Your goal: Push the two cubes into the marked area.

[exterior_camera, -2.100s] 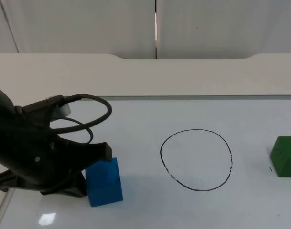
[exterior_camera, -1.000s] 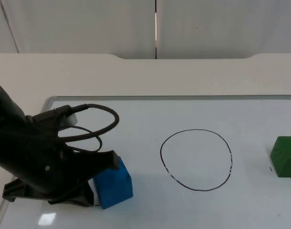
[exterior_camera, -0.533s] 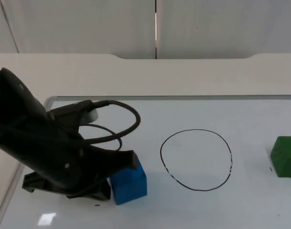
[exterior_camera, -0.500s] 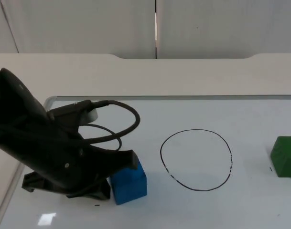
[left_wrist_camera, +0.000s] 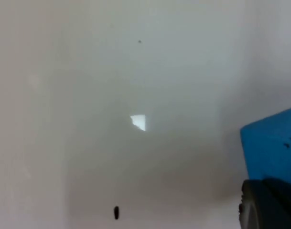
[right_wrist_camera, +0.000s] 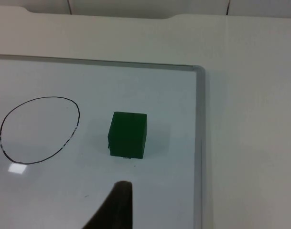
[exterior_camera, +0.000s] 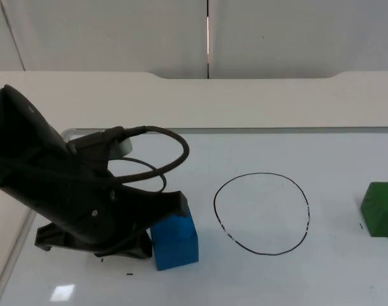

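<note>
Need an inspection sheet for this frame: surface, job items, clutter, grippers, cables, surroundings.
Surface: white board with a metal edge, lying on a pale table top.
Job's things: blue cube left of the marked circle, outside it; green cube right of the circle, also outside.
Clutter: small dark specks on the board near the blue cube.
Grippers: left gripper low on the board against the blue cube's left side; right gripper waits short of the green cube.
Cables: nothing seen beyond the robot's own.
Surroundings: grey partition wall behind the table.
</note>
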You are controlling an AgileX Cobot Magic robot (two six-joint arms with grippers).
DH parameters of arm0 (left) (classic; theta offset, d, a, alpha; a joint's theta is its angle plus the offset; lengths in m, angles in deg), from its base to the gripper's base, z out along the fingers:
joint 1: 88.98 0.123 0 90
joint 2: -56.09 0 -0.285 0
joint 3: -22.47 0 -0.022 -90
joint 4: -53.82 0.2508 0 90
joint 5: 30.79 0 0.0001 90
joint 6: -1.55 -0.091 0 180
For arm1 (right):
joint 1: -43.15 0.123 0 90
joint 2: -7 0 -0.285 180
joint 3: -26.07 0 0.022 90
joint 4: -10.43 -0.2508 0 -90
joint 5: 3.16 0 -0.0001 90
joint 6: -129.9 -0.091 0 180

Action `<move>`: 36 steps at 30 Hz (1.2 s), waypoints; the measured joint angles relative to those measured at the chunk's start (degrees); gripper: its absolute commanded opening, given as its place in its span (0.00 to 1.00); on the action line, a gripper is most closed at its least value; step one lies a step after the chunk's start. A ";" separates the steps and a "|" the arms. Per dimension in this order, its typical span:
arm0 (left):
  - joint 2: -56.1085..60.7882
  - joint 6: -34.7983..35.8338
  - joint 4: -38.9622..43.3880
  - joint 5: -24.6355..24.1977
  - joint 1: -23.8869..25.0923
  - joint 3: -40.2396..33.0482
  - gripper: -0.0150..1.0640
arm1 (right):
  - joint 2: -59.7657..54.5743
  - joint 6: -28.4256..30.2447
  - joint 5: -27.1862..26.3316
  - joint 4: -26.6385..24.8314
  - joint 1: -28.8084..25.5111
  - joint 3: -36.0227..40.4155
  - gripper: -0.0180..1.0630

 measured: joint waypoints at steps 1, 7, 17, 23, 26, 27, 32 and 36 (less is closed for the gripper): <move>0.00 0.00 -0.25 0.00 -0.12 0.04 0.01 | 0.00 0.00 0.00 0.00 0.00 0.00 0.99; 0.00 0.00 -0.84 -0.22 -0.97 0.04 0.01 | 0.00 0.00 0.00 0.00 0.00 0.00 0.99; 0.00 0.00 -1.84 -0.22 -1.23 0.04 0.01 | 0.00 0.00 0.00 0.00 0.00 0.00 0.99; 0.00 0.00 -1.96 1.76 -1.21 0.14 0.01 | 0.00 0.14 0.00 0.00 0.00 0.00 0.99; 0.00 0.00 -1.96 1.40 -1.46 0.67 0.01 | 0.00 0.14 0.00 0.00 0.00 0.00 0.99; 0.00 -0.12 -1.96 1.40 -1.85 0.93 0.01 | 0.00 0.14 0.00 0.00 0.00 0.00 0.99; 0.00 -0.24 -1.96 1.37 -3.58 2.17 0.01 | 0.00 0.14 0.00 0.00 0.00 0.00 0.99; 0.00 -0.34 -1.96 1.27 -4.23 2.38 0.01 | 0.00 0.14 0.00 0.00 0.00 0.00 0.99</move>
